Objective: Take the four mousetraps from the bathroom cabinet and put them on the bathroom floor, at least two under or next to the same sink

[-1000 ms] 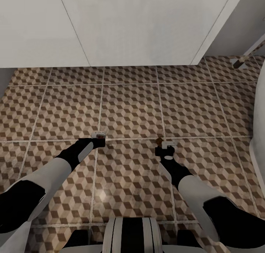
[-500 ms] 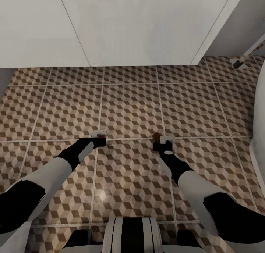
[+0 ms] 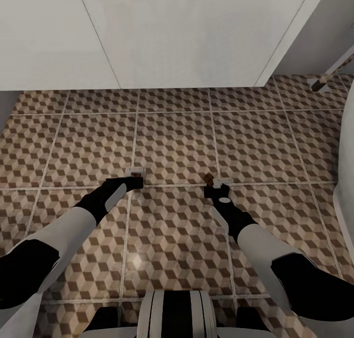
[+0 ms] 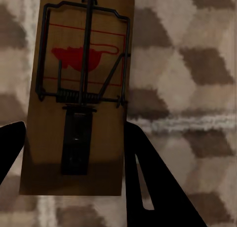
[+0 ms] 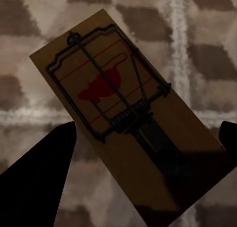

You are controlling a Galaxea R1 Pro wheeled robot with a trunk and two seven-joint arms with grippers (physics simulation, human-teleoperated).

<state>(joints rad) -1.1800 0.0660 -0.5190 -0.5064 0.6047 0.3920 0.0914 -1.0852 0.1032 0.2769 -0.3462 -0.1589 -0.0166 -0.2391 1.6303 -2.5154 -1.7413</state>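
Note:
Over the cube-patterned bathroom floor my left gripper is shut on a mousetrap. In the left wrist view this tan mousetrap, with black wire and a red mark, sits lengthwise between the dark fingers of the left gripper, above the tiles. My right gripper is shut on a second mousetrap. In the right wrist view that mousetrap lies slantwise across the right gripper, touching both fingers. The cabinet is at the far edge of the tiles.
A broad white panelled surface rises at the far edge of the tiles. A white curved fixture stands at the right edge. A thin pole with a pale foot leans at the far right.
Both grippers have moved a little forward over the tiles with their mousetraps. The right one has also shifted slightly left.

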